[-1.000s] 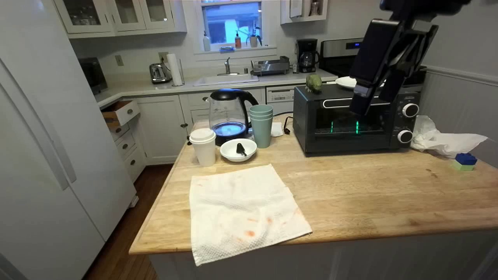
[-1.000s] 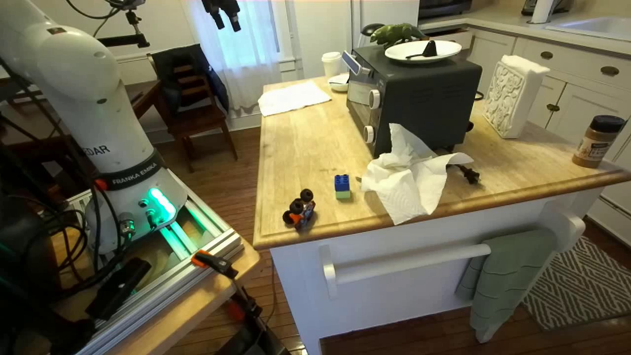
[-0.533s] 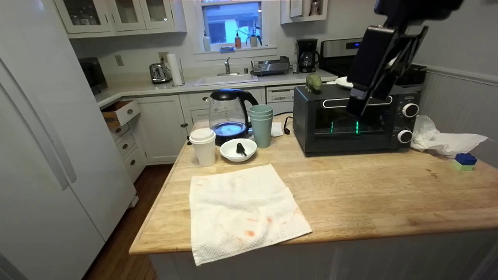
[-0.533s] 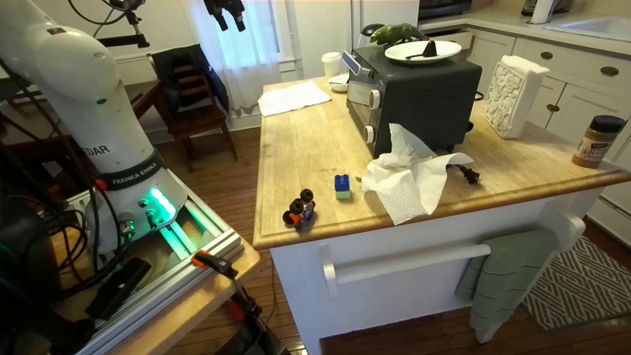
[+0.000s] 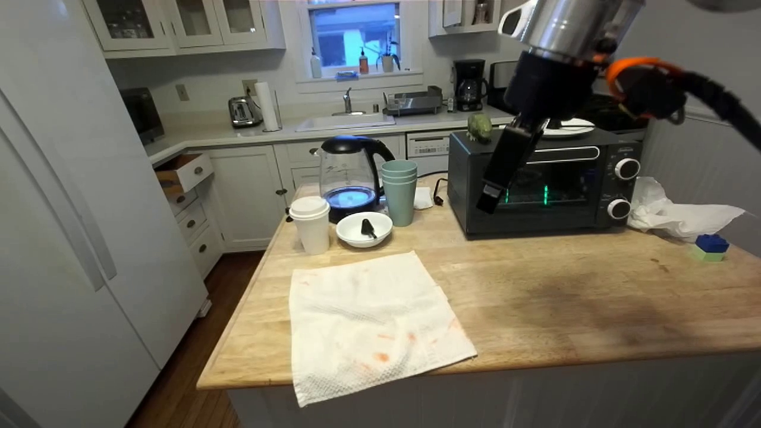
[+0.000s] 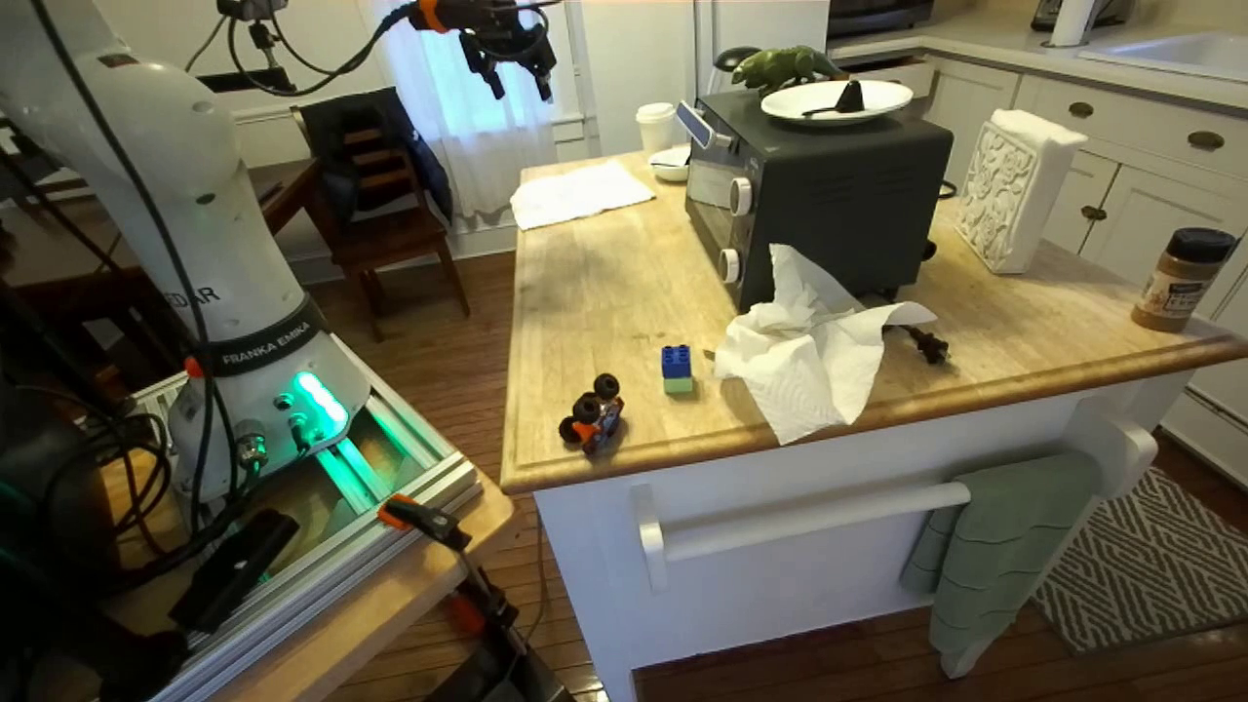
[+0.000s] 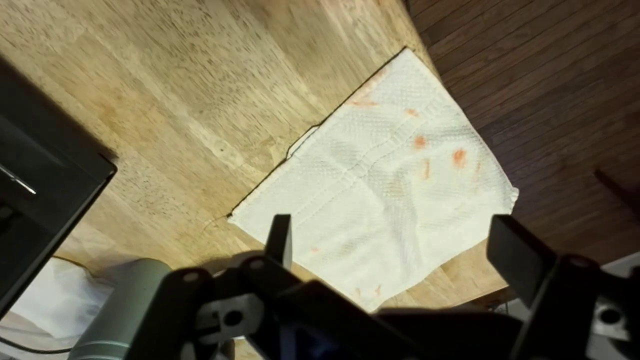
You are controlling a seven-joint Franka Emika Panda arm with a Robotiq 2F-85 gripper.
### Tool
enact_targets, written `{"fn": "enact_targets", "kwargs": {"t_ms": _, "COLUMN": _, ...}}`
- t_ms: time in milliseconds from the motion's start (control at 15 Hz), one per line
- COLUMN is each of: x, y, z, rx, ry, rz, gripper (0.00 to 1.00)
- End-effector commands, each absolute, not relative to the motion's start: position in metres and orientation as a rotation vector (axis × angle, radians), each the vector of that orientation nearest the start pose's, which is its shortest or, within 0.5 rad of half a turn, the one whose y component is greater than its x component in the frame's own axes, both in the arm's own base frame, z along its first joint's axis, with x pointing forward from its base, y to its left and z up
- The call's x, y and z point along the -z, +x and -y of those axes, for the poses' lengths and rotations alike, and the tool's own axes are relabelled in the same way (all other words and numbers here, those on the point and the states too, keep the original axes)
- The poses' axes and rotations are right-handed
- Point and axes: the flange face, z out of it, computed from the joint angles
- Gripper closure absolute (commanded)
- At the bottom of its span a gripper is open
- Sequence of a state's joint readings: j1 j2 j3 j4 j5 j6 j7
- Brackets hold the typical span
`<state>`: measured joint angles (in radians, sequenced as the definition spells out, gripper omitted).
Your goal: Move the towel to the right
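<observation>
The white towel (image 5: 374, 324) with orange stains lies flat at one end of the wooden counter, one corner hanging over the front edge. It also shows in an exterior view (image 6: 580, 195) and in the wrist view (image 7: 380, 170). My gripper (image 5: 489, 199) is in the air in front of the toaster oven, above the counter and apart from the towel. In an exterior view its two fingers (image 6: 522, 93) are spread and point down. In the wrist view the open jaws (image 7: 392, 242) have nothing between them, with the towel below and beyond.
The black toaster oven (image 5: 535, 190) carries a plate (image 6: 837, 101) and a green dinosaur (image 6: 785, 66). A lidded cup (image 5: 311, 226), bowl (image 5: 364, 238), kettle (image 5: 351, 178) and stacked green cups (image 5: 399, 199) stand behind the towel. A blue-green block (image 6: 676, 369), toy figure (image 6: 595, 414) and crumpled paper (image 6: 809, 341) lie at the far end.
My gripper has moved lower and toward the towel's end of the counter, and the wrist has turned so its cable shows. The towel has not moved.
</observation>
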<state>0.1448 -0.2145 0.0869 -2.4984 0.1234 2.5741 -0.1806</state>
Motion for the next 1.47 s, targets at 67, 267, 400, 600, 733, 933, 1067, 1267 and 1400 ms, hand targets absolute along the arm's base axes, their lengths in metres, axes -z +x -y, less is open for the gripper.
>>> {"fn": "enact_targets", "kwargs": {"t_ms": 67, "x": -0.341, "y": 0.493, "z": -0.101, "rx": 0.446, "ry": -2.87, "rz": 0.651, "gripper": 0.0}}
{"fn": "enact_targets", "kwargs": {"t_ms": 267, "x": -0.318, "y": 0.505, "z": -0.108, "rx": 0.477, "ry": -2.832, "rz": 0.694, "gripper": 0.0}}
{"fn": "enact_targets", "kwargs": {"t_ms": 400, "x": -0.311, "y": 0.515, "z": -0.111, "rx": 0.567, "ry": -2.843, "rz": 0.719, "gripper": 0.0}}
{"fn": "enact_targets", "kwargs": {"t_ms": 600, "x": -0.302, "y": 0.525, "z": -0.116, "rx": 0.595, "ry": -2.842, "rz": 0.765, "gripper": 0.0}}
{"fn": "enact_targets", "kwargs": {"t_ms": 733, "x": -0.302, "y": 0.516, "z": -0.115, "rx": 0.575, "ry": -2.858, "rz": 0.753, "gripper": 0.0}}
{"fn": "enact_targets", "kwargs": {"t_ms": 933, "x": -0.3, "y": 0.521, "z": -0.115, "rx": 0.576, "ry": -2.856, "rz": 0.764, "gripper": 0.0}}
{"fn": "enact_targets", "kwargs": {"t_ms": 1067, "x": -0.301, "y": 0.521, "z": -0.115, "rx": 0.577, "ry": -2.856, "rz": 0.764, "gripper": 0.0}}
{"fn": "enact_targets", "kwargs": {"t_ms": 1267, "x": -0.288, "y": 0.539, "z": -0.116, "rx": 0.627, "ry": -2.844, "rz": 0.855, "gripper": 0.0}}
{"fn": "enact_targets", "kwargs": {"t_ms": 1400, "x": -0.283, "y": 0.547, "z": -0.115, "rx": 0.666, "ry": -2.832, "rz": 0.896, "gripper": 0.26}}
